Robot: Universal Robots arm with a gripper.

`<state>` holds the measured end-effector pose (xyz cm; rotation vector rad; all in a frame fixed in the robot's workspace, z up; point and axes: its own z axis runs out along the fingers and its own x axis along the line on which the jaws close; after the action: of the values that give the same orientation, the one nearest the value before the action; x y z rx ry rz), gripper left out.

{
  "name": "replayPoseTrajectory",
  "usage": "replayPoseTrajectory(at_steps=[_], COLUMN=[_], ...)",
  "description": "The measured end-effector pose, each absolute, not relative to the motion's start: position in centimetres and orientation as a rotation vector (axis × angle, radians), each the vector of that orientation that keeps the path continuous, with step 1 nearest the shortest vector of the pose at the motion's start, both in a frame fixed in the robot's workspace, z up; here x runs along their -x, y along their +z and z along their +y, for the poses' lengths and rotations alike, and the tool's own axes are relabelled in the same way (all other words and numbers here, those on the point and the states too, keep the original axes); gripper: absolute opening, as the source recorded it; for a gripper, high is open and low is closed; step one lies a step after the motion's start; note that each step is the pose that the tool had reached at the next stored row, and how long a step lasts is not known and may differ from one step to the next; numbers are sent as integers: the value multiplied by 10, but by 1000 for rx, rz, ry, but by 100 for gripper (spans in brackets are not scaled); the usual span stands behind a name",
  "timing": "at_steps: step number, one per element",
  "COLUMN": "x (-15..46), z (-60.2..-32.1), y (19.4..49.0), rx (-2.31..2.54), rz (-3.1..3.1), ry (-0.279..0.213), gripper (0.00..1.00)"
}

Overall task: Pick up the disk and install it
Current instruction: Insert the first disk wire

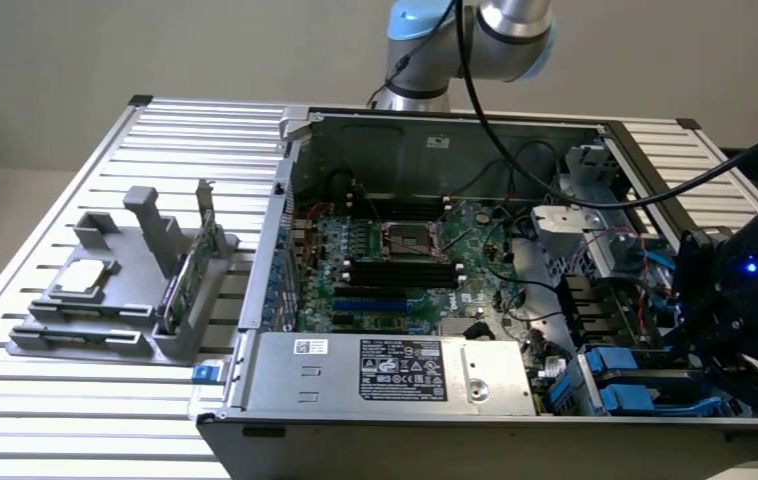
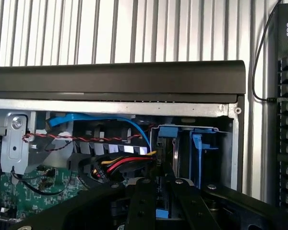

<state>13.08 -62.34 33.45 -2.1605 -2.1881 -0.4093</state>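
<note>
- on the exterior view's left, a grey holder point(image 1: 126, 300) on the slatted table point(image 1: 32, 420) carries a small square chip point(image 1: 83, 277) and an upright green card point(image 1: 190, 272).
- in the middle, the open computer case point(image 1: 433, 140) shows its motherboard point(image 1: 393, 260) and a power supply point(image 1: 386, 372).
- at the exterior view's right, the gripper point(image 1: 753, 385) sits low over the drive bays.
- in the wrist view its fingers point(image 2: 141, 201) are closed on the disk point(image 2: 182, 148), whose blue bracket stands upright in the case's corner bay.
</note>
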Motion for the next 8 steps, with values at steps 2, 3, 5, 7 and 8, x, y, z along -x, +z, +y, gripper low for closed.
replayPoseTrajectory(at_steps=[2, 3, 5, 7, 8], x=[-130, -130, -130, -130, -130], z=[-623, -623, -622, -622, -622], y=[335, 335, 334, 334, 334], rx=[2168, 2171, 2176, 2178, 2179], rz=[-2184, -2182, -2180, -2179, -2179], ry=[-408, -407, -406, -404, -404], gripper=[18, 18, 18, 18, 18])
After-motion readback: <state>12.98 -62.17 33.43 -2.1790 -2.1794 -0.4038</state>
